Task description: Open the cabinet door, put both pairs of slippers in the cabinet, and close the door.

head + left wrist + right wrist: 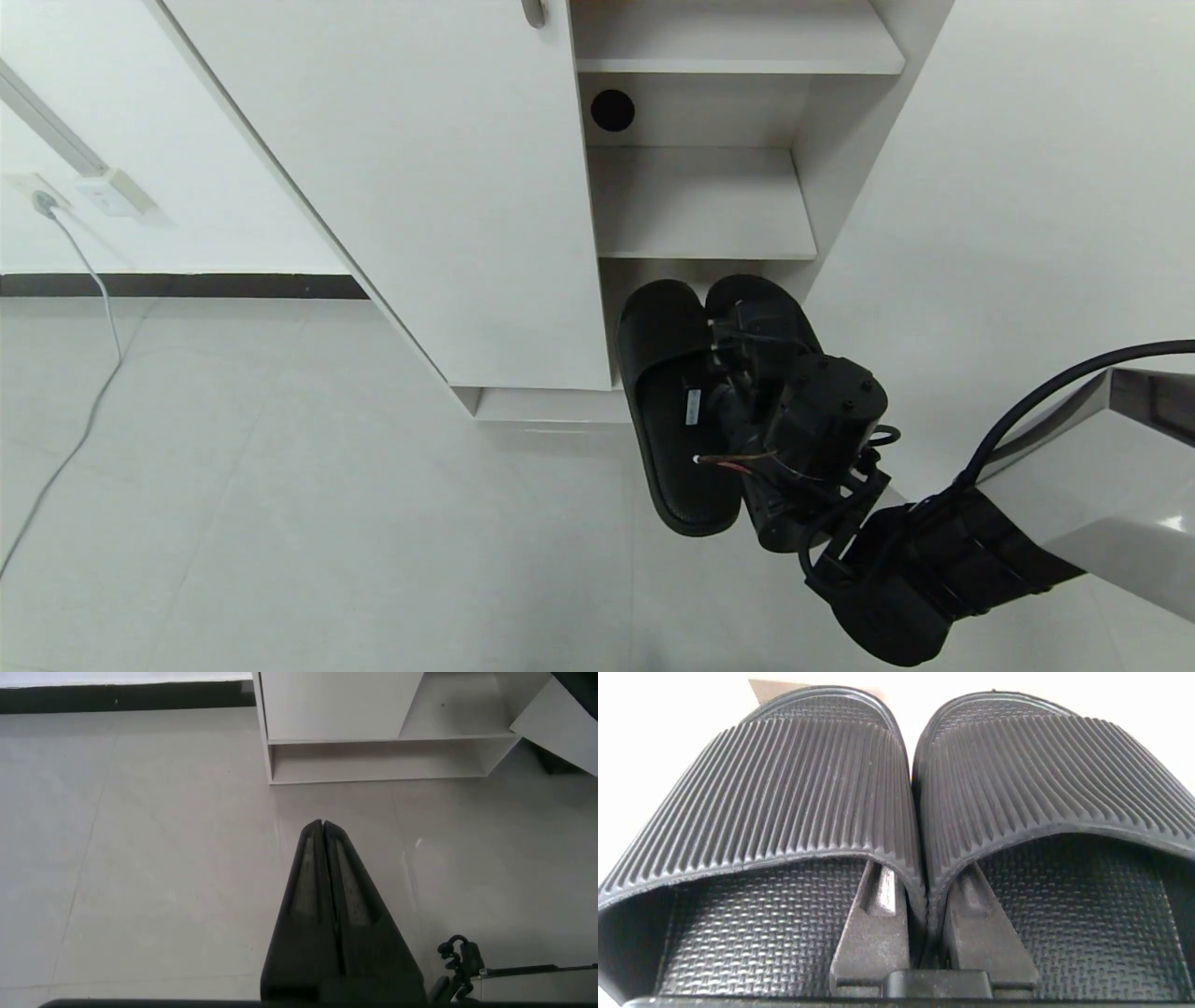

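Black ribbed slippers [663, 373] sit pinched side by side in your right gripper [924, 896], one finger [873, 924] inside each, toes at the bottom opening of the cabinet [700, 201]. That opening runs between the closed door leaf [420, 187] with the handle [533, 13] and the cabinet's side wall. Your left gripper [322, 859] is clenched shut above the floor [140, 859] before the cabinet.

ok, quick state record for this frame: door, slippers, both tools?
door: cabinet door open, shelves exposed
load: black slippers, one pair side by side, toes toward the cabinet's bottom opening
right tool: shut on the pair, one finger inside each slipper, pinching the inner walls together
left tool: shut, holding nothing, above the floor
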Available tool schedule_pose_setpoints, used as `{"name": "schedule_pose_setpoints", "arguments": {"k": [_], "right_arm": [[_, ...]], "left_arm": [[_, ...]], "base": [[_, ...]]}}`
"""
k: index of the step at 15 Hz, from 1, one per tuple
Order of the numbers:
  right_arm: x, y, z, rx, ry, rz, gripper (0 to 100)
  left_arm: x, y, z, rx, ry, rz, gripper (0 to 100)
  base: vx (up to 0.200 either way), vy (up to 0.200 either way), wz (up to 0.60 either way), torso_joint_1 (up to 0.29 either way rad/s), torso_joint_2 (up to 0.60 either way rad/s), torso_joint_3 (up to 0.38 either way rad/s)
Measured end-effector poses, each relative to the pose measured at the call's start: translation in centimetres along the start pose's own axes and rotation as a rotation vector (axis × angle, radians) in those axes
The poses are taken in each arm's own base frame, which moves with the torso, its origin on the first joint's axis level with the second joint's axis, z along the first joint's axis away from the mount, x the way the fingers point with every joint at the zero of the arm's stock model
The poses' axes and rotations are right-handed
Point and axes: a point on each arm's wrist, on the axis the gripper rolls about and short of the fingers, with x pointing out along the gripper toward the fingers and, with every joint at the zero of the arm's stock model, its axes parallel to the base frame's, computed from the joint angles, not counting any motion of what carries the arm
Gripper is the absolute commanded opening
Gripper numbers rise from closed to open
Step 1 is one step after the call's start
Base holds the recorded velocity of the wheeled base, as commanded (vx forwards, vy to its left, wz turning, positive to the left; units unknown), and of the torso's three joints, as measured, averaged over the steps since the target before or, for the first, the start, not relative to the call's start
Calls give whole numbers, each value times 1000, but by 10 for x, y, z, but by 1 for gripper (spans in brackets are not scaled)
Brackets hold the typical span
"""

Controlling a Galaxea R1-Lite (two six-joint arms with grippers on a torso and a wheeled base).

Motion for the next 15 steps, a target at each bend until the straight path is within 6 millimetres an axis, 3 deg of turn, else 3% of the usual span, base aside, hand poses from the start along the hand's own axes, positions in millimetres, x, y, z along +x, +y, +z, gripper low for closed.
{"name": "schedule_pose_setpoints", "arguments": {"k": [7, 11, 15], "right_arm": [[1, -1, 1, -1, -1, -4, 0], [5, -5, -5, -13, 9, -14, 0], [22, -7, 2, -38, 17, -37, 0]], "left_arm": [[0, 0, 0, 0, 0, 0, 0], [0, 0, 0, 0, 0, 1, 0], [0, 0, 0, 0, 0, 1, 0]], "base": [[200, 0, 0, 4, 3, 0], [0, 0, 0, 0, 0, 0], [0, 0, 0, 0, 0, 0]]}}
